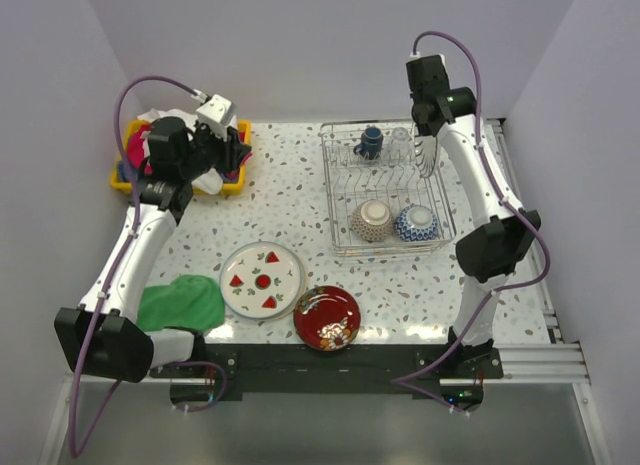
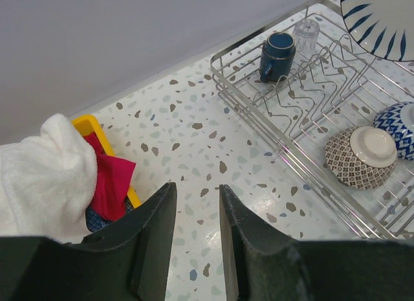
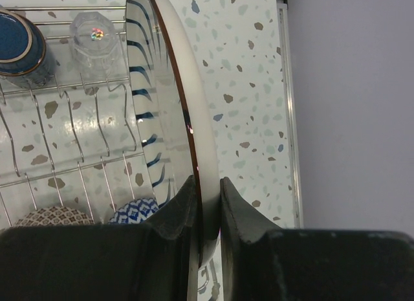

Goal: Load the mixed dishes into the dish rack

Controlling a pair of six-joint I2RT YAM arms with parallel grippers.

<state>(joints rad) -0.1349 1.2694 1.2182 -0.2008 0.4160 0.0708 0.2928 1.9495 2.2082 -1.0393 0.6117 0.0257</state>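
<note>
My right gripper is shut on the rim of the large white plate with dark radial stripes. It holds the plate on edge above the right part of the silver wire dish rack. The plate also shows in the top view and in the left wrist view. In the rack are the dark blue mug, the clear glass, the brown-beige bowl and the blue-white bowl, both bowls upside down. My left gripper is open and empty above the table by the yellow bin.
A white plate with red fruit motifs and the red floral plate lie on the table near the front. A green cloth lies at the front left. The yellow bin of cloths stands at the back left.
</note>
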